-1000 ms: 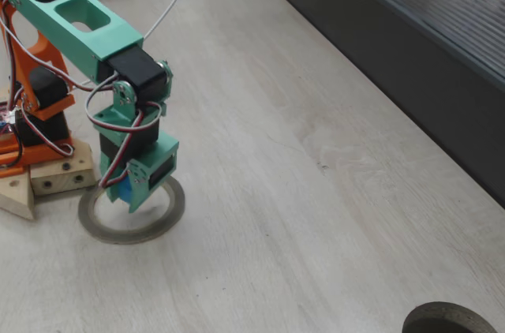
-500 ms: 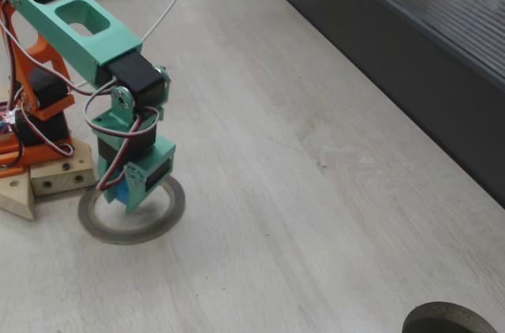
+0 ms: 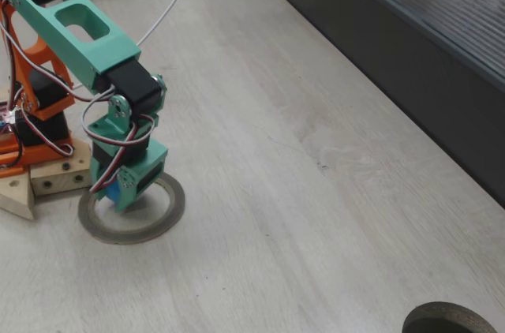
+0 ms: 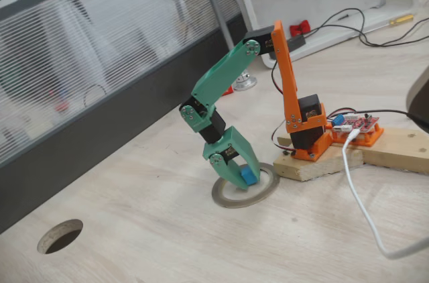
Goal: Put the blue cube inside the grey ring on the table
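The blue cube (image 4: 249, 176) is held tight between the jaws, which have been lowered further since a second ago, over the grey ring (image 3: 162, 217).

The pale wood-grain table (image 3: 316, 191) carries the grey ring (image 3: 167, 217) and wooden blocks (image 4: 315, 162).

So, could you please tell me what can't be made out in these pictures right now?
- Whether the blue cube touches the table inside the grey ring: the hand covers its underside in both fixed views.
- How firmly the fingers grip: too small.
- The full rim of the table's hole in the overhead view: cut off by the bottom edge.
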You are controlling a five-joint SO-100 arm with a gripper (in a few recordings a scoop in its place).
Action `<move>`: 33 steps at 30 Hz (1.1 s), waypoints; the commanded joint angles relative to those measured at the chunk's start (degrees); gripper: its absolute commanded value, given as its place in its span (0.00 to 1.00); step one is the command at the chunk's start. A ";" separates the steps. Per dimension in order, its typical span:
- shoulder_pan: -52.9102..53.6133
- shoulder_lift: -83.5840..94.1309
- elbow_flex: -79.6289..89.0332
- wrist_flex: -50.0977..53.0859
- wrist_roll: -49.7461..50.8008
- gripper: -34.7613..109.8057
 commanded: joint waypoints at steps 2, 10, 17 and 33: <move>0.53 2.02 0.26 -0.09 0.44 0.25; 0.26 2.02 0.88 -8.00 0.44 0.25; 0.18 2.02 0.88 -7.47 0.26 0.25; 0.18 1.93 0.53 -7.38 0.09 0.25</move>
